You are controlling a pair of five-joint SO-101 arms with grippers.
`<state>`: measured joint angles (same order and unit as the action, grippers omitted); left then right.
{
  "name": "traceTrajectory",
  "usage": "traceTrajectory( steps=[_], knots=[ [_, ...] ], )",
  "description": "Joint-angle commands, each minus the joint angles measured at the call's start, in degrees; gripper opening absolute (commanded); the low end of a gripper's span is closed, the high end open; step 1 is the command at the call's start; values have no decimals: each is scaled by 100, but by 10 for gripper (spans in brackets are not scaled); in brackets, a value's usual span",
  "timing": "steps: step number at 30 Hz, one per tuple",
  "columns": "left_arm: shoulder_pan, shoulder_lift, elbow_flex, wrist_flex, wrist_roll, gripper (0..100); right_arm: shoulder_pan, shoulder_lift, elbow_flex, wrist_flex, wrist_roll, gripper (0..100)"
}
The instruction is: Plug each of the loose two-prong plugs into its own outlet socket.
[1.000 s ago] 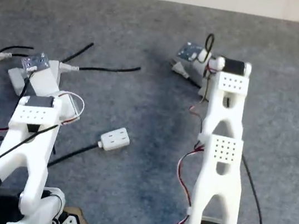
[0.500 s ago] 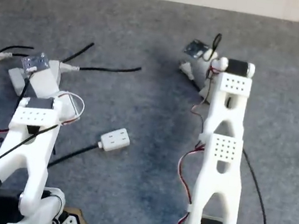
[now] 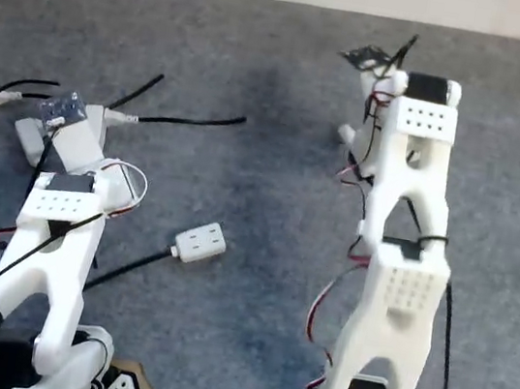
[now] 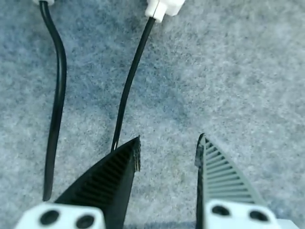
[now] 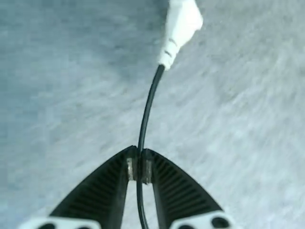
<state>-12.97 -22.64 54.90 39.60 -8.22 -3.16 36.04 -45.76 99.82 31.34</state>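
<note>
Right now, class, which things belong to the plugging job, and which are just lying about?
Job:
held plug
cord in the right gripper
loose plug
socket

Lying about:
carpet

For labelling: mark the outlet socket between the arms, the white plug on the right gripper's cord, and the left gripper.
outlet socket (image 3: pixel 200 241), high view, its slotted face.
white plug (image 5: pixel 182 24), right wrist view, its body.
left gripper (image 4: pixel 167 148), left wrist view, between its open fingers.
</note>
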Motion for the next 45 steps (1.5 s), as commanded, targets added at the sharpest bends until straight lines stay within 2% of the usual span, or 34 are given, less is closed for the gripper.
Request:
traceTrajectory(
  steps=[1,5,13,19,25,28,31,34,36,45],
  knots=[
    [-13,-189,-22,-97,53,203,-497,-1745,1411,119,-202,5],
    [-13,-189,-22,-88,53,203,-1015,-2897,3618,-189,-229,6],
    [-4,-189,-13,-88,53,203,-1429,-5745,8224,-2440,-703,6],
    [4,-189,-13,-79,53,203,-1736,-7266,10527,-3020,-668,6],
    [13,-189,-13,-79,53,203,-1640,-8171,11204,-3020,-580,10],
    [13,-189,-13,-79,53,203,-1464,-8233,10897,-3064,-1134,28],
    [13,-189,-13,-79,53,203,-1455,-8084,10615,-3090,-1591,152],
    [13,-189,-13,-79,53,203,-1464,-7890,10571,-3574,-1881,287],
    [22,-189,-4,-79,53,203,-1490,-7741,10598,-3873,-1996,334],
    [180,-180,75,-88,53,203,-2123,-6844,10633,-5218,-3051,335]
  ],
)
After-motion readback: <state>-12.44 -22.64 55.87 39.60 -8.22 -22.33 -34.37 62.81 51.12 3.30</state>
